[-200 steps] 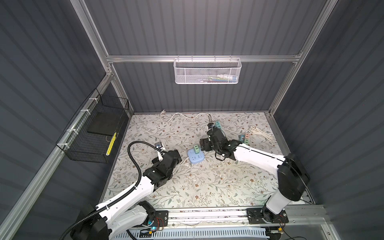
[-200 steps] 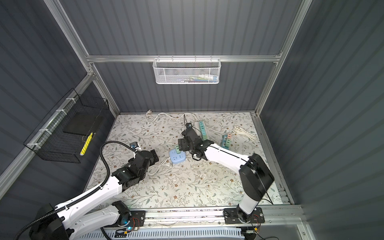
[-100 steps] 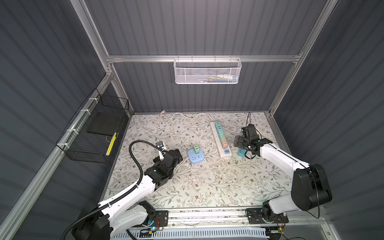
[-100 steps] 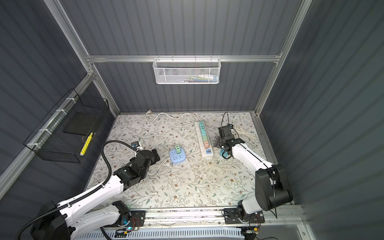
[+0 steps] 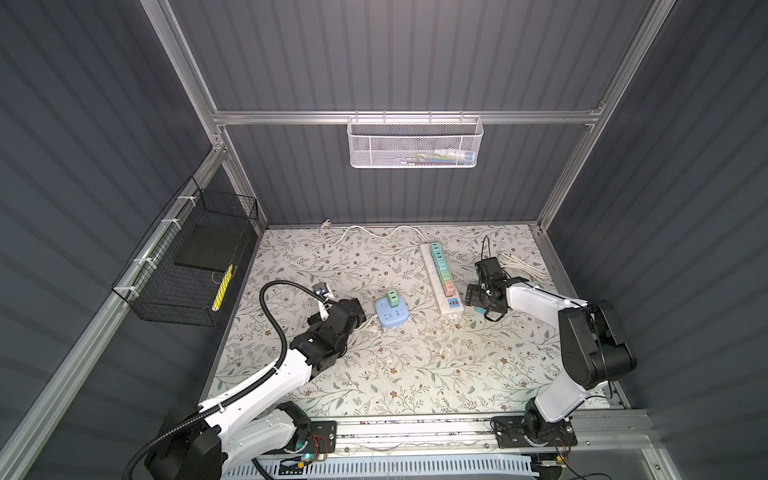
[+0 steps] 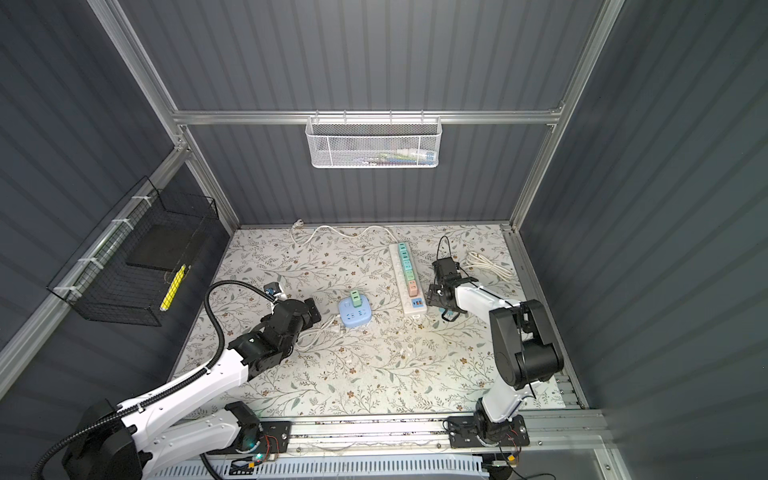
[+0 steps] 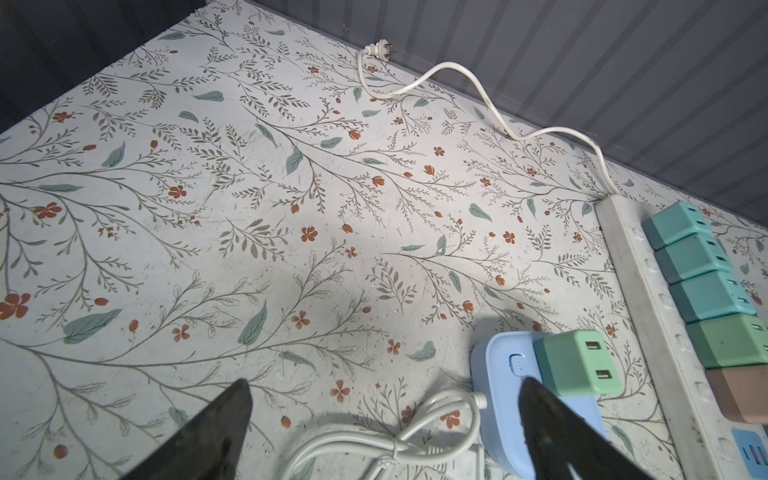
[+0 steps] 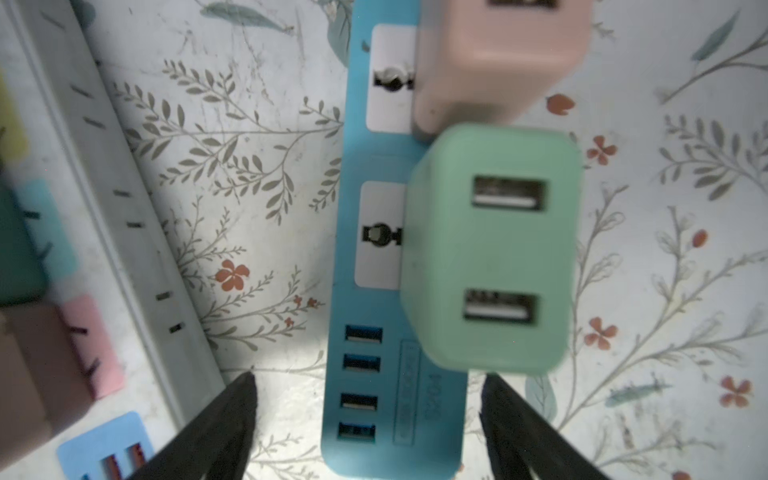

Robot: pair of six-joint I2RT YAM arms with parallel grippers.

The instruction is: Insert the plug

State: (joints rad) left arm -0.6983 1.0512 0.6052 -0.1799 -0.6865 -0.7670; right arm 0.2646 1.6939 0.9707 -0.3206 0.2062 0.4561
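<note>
My right gripper (image 8: 369, 376) is open and hangs just above the end of a blue power strip (image 8: 386, 291), one finger on each side of its USB ports. A mint green plug (image 8: 494, 257) and a pink plug (image 8: 498, 62) sit in that strip. In both top views this gripper (image 5: 478, 297) (image 6: 432, 297) is right of the white power strip (image 5: 440, 274), which carries several coloured plugs. My left gripper (image 7: 384, 382) (image 5: 359, 316) is open over the bundled white cord (image 7: 395, 449) of a light blue cube socket (image 7: 498, 374) (image 5: 390, 313). That socket holds a green plug (image 7: 573, 361).
The white strip's cord snakes to its loose plug (image 7: 380, 50) at the back wall. A coiled white cable (image 5: 521, 266) lies at the back right. A black wire basket (image 5: 195, 257) hangs on the left wall and a white mesh basket (image 5: 415, 141) on the back wall.
My right arm has swung from beside the cube socket across the white strip to its right side, then come down over the blue strip. The left arm has barely moved.
</note>
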